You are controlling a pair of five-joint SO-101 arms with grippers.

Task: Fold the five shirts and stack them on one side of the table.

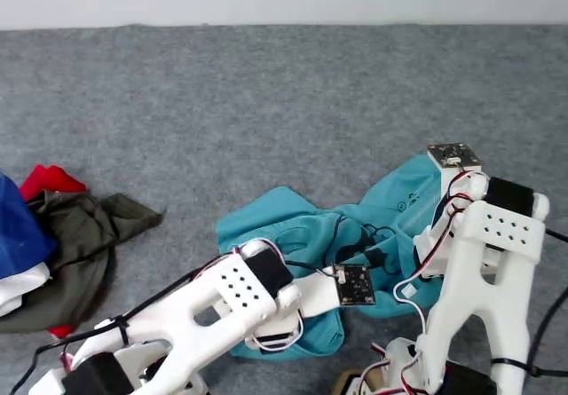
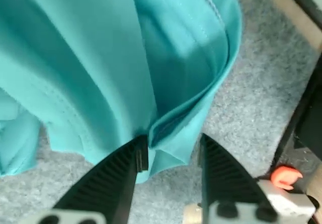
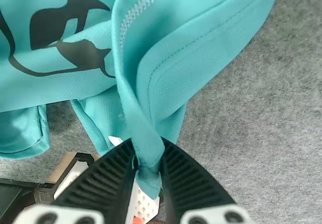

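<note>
High view tells me I've barely started: the teal shirt (image 1: 293, 235) lies crumpled near the table's (image 1: 266, 93) front edge, right gripper (image 3: 148, 168) pinching a fold, left gripper (image 2: 168, 153) spread at a hem, other shirts (image 1: 53, 235) heaped unfolded at the left edge.

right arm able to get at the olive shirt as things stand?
Probably not: right gripper is shut on the teal shirt, and the olive shirt lies past the left arm.

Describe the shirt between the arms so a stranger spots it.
On the grey table, look between the two white arms. The crumpled shirt there is teal with a black print, unlike the blue, red, white and olive pile alongside.
</note>
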